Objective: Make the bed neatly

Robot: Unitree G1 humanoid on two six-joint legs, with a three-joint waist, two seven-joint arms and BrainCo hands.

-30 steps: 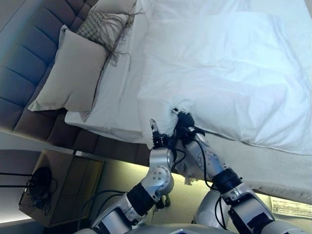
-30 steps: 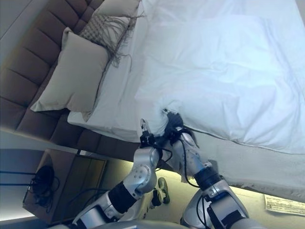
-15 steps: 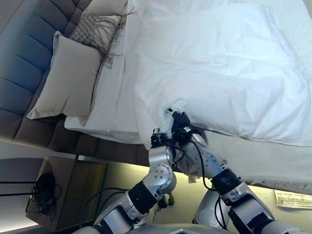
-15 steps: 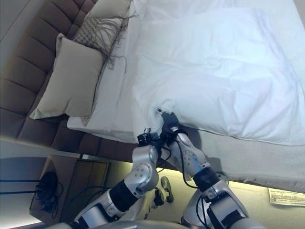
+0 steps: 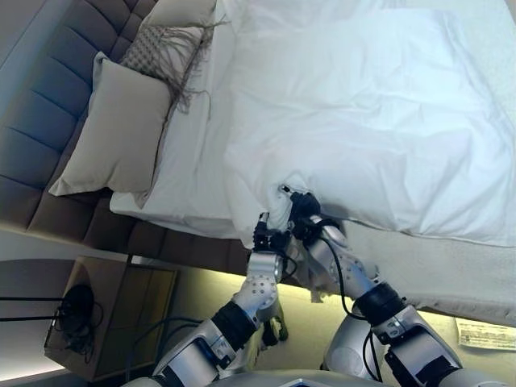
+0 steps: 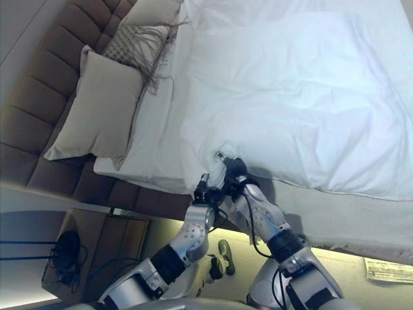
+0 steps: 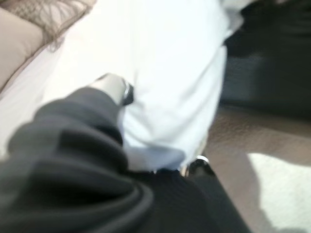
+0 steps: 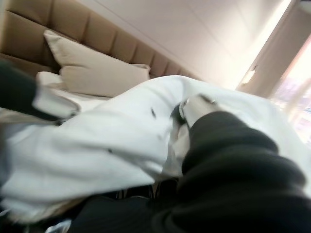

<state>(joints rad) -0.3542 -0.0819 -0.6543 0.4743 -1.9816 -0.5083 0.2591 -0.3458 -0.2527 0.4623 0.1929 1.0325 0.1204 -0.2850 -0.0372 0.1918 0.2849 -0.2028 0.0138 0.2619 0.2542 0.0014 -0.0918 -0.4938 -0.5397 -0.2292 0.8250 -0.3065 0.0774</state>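
Note:
A white duvet [image 5: 363,121] lies rumpled over the bed, its near corner bunched at the bed's side edge. My left hand [image 5: 264,234] and my right hand [image 5: 301,211] are close together at that corner. Both have fingers curled into the white cloth. The left wrist view shows a finger [image 7: 114,88] pressed into the duvet fold [image 7: 165,73]. The right wrist view shows a finger [image 8: 196,108] buried in the bunched duvet [image 8: 107,141]. The white sheet [image 5: 189,161] is bare between the duvet and the pillows.
A beige pillow [image 5: 117,125] and a fringed patterned cushion [image 5: 165,52] lie against the padded headboard [image 5: 40,105]. A wooden nightstand [image 5: 113,314] stands on the floor left of my arms. A printed sheet of paper [image 5: 485,332] lies on the floor at the right.
My left hand has closed its fingers on the duvet corner beside my right hand. The bunched corner has barely shifted. The view has moved slightly.

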